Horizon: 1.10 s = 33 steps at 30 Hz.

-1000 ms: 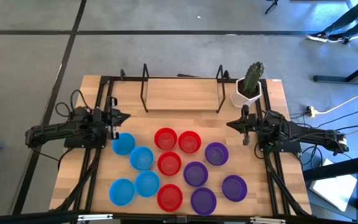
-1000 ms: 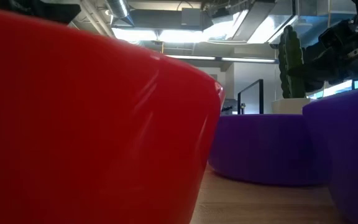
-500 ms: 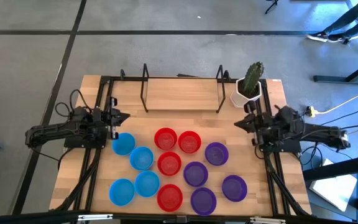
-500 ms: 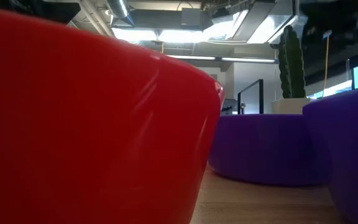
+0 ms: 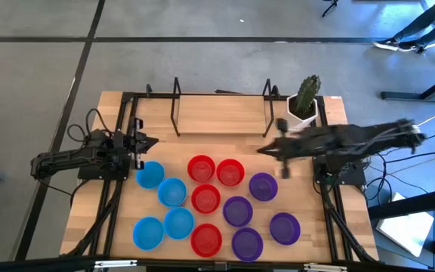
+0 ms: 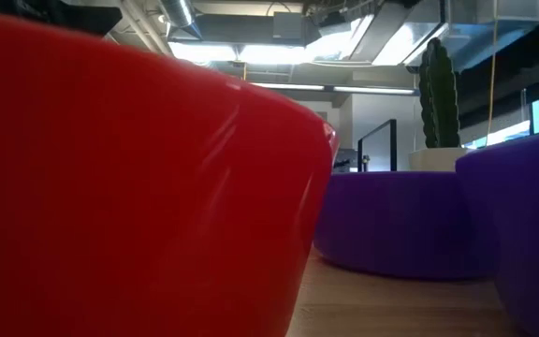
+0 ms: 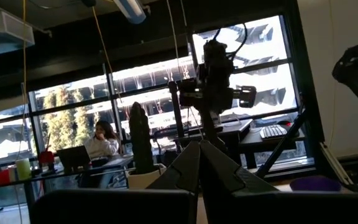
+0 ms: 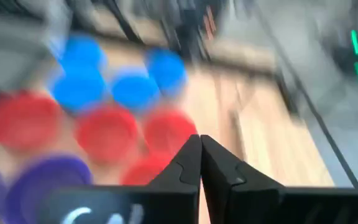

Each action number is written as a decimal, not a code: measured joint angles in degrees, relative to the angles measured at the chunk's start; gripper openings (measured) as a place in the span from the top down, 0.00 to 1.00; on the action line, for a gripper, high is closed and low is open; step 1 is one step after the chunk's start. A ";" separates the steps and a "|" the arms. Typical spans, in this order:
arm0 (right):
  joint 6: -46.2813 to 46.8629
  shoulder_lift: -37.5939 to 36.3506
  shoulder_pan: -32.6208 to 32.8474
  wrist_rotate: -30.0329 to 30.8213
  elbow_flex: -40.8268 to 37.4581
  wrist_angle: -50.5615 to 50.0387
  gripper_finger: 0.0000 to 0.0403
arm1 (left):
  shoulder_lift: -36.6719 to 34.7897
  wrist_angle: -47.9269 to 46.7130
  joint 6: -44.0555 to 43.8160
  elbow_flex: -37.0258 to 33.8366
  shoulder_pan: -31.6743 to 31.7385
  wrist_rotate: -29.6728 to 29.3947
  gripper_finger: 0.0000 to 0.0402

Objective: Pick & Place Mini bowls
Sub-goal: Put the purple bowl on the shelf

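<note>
Twelve small round plastic mini bowls [image 5: 205, 199] lie on the wooden desk [image 5: 217, 113]; we see the clenched, empty right hand [image 5: 266, 150] just beyond them, arm outstretched.

A light wooden worktop [image 5: 225, 113] stands on a grey floor [image 5: 202, 60] crossed by dark lines. At its far right corner sits a white pot [image 5: 299, 117] holding a green cactus [image 5: 306, 92], and a black wire rack [image 5: 221, 106] stands upright along the far edge, just beside the pot. In the room beyond, a person [image 7: 103, 142] sits at a laptop [image 7: 73, 157] before tall windows [image 7: 135, 99].
</note>
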 joint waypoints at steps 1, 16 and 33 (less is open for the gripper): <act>2.52 2.84 -0.07 1.52 3.80 -6.80 0.98 | 0.00 -0.41 0.03 0.00 0.00 0.00 0.99; 30.68 23.12 1.94 -9.46 13.75 -42.56 0.61 | 0.00 -1.45 1.49 0.00 0.00 -0.02 0.99; 27.18 23.10 0.91 -9.27 -5.35 -23.12 0.30 | 0.00 -1.82 4.72 0.00 0.00 0.00 0.98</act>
